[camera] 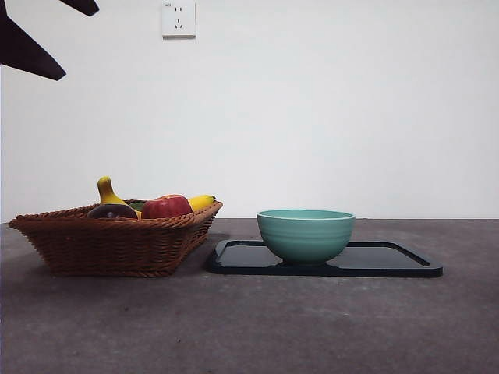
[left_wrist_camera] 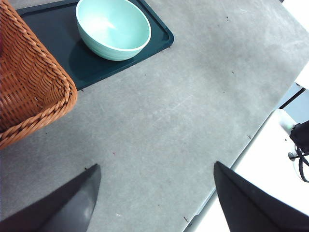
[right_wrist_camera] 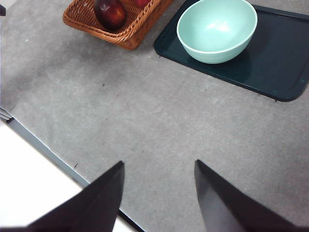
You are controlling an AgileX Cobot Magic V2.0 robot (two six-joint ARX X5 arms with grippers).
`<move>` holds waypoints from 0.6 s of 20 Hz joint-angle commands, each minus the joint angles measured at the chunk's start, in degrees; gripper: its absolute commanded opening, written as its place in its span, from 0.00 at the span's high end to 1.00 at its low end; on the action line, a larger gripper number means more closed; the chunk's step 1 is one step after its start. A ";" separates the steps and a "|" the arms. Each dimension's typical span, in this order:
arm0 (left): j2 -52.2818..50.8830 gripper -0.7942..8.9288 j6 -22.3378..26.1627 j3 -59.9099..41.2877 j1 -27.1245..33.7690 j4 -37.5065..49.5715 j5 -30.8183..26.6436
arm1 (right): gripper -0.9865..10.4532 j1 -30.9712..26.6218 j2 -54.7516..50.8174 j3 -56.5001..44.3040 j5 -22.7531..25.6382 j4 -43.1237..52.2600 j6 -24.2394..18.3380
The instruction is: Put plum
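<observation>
The plum [camera: 111, 210] is a dark, glossy fruit lying in the wicker basket [camera: 117, 241] at the left, beside a red apple [camera: 166, 206]. In the right wrist view the plum [right_wrist_camera: 111, 13] shows maroon inside the basket [right_wrist_camera: 126, 35]. My right gripper [right_wrist_camera: 159, 163] hangs open and holds nothing, high over bare table, well away from the basket. My left gripper [left_wrist_camera: 157, 166] is also open and holds nothing, above the table near its edge, with only the basket's corner [left_wrist_camera: 34, 92] in its view; the plum is hidden there.
A teal bowl [camera: 306, 234] stands on a black tray [camera: 390, 261] right of the basket. Bananas [camera: 201, 202] lie in the basket too. Black arm tips [camera: 31, 51] show at the front view's top left corner. A wall with a socket [camera: 178, 19] stands behind.
</observation>
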 commanded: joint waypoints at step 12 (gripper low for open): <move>0.42 0.53 1.84 0.68 -0.28 0.68 0.46 | 0.71 -4.81 22.27 5.64 2.71 15.67 7.41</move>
